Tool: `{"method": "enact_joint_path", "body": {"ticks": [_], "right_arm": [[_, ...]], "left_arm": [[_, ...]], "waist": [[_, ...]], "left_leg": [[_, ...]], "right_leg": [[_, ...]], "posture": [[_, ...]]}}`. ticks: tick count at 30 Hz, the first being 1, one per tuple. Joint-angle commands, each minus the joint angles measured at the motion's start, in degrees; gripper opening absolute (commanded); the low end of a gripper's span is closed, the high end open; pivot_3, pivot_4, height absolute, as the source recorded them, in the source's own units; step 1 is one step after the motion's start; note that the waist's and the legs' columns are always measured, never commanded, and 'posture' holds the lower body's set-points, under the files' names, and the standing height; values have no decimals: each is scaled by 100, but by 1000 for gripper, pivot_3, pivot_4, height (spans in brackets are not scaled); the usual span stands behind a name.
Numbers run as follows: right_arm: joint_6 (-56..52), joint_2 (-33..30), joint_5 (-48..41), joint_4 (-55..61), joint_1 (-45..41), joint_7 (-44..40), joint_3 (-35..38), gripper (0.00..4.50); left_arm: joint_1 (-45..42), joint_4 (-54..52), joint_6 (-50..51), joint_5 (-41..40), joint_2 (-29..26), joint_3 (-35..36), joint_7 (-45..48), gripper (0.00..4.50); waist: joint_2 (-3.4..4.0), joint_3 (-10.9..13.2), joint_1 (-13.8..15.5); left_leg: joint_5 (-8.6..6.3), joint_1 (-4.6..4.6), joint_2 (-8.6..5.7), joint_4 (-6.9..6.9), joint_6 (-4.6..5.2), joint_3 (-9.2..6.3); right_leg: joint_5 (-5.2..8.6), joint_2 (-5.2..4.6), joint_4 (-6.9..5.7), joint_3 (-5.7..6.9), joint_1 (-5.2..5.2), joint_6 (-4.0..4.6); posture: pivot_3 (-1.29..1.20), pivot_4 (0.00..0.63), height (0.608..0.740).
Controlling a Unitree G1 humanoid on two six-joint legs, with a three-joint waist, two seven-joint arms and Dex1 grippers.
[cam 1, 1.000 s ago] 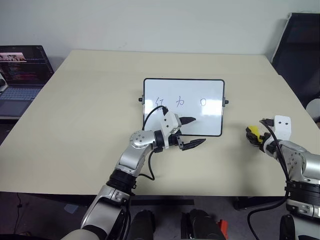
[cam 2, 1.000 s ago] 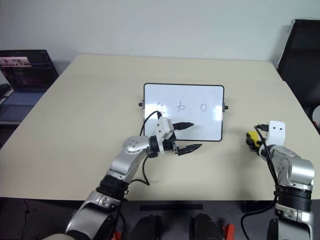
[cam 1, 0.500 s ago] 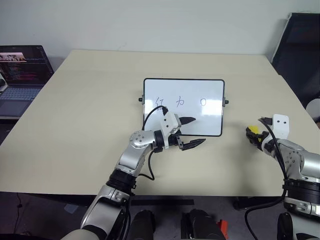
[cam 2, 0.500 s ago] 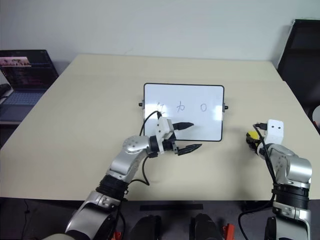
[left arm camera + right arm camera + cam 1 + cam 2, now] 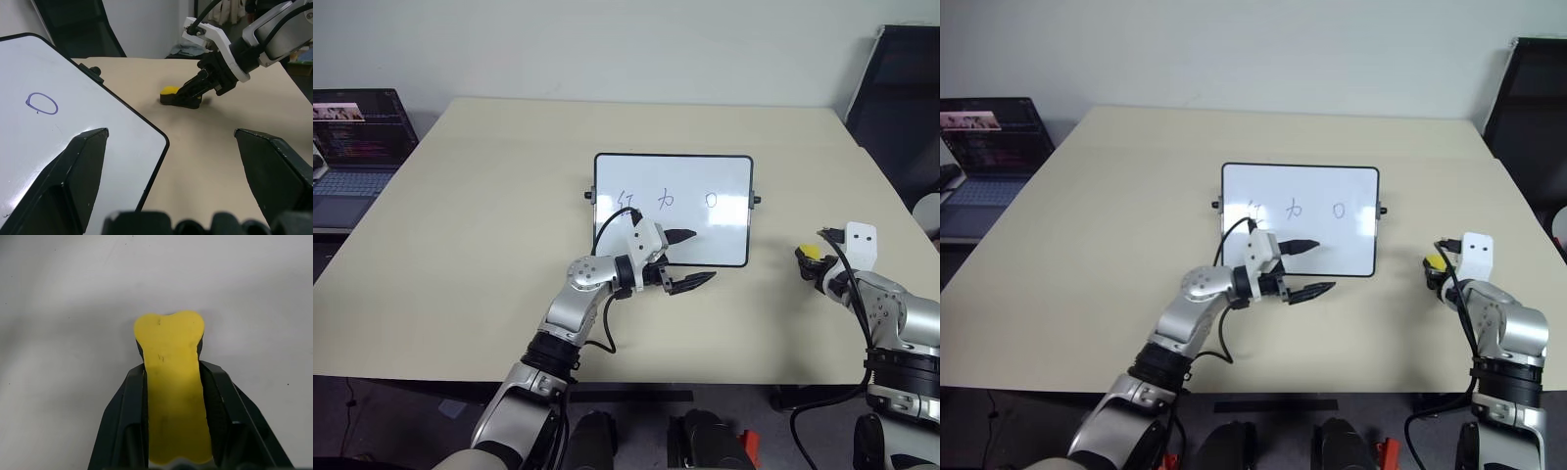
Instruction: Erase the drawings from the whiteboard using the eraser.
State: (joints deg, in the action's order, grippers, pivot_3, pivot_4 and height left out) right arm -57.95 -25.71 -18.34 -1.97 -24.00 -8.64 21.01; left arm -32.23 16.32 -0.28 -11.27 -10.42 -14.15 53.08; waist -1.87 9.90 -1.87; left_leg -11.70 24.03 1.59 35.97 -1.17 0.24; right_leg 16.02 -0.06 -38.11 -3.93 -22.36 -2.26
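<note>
Gripping the small yellow block eraser [image 5: 172, 387] on the beige table [image 5: 489, 215], your right gripper [image 5: 172, 431] pinches it. Your left gripper [image 5: 690, 259] gapes beside the glossy black-framed whiteboard [image 5: 673, 176].

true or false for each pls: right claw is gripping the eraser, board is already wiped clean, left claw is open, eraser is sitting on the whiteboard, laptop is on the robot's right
1. The right claw is shut on the eraser: true.
2. The whiteboard is wiped clean: false, the drawings remain on it.
3. The left claw is open: true.
4. The eraser sits on the whiteboard: false, it lies on the table, to the board's right.
5. The laptop is on the robot's right: false, it is on the left.
</note>
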Motion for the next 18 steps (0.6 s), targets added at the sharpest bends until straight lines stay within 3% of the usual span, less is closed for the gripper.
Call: {"method": "enact_joint_path", "body": {"ticks": [1, 10, 18], "right_arm": [[72, -32, -51, 155, -154, 8, 97, 1123], [819, -297, 444, 1019, -420, -5, -567, 1123], [1853, -212, 805, 1007, -876, -148, -1131, 1123]], "left_arm": [[-32, -217, -33, -25, 23, 55, -27, 4500], [138, -242, 43, 439, -111, 292, -1056, 4500], [325, -332, 134, 853, 18, 330, -1944, 4500]], "waist": [[0, 0, 0], [3, 1, -15], [2, 1, 7]], "left_leg": [[0, 0, 0, 0, 0, 0], [0, -2, 1, 0, 0, -2], [0, 0, 1, 0, 0, -2]], "right_leg": [[0, 0, 0, 0, 0, 0], [1, 1, -2, -2, -1, -2], [-1, -1, 0, 1, -1, 0]], "posture": [[0, 150, 740], [0, 150, 740], [0, 150, 740]]}}
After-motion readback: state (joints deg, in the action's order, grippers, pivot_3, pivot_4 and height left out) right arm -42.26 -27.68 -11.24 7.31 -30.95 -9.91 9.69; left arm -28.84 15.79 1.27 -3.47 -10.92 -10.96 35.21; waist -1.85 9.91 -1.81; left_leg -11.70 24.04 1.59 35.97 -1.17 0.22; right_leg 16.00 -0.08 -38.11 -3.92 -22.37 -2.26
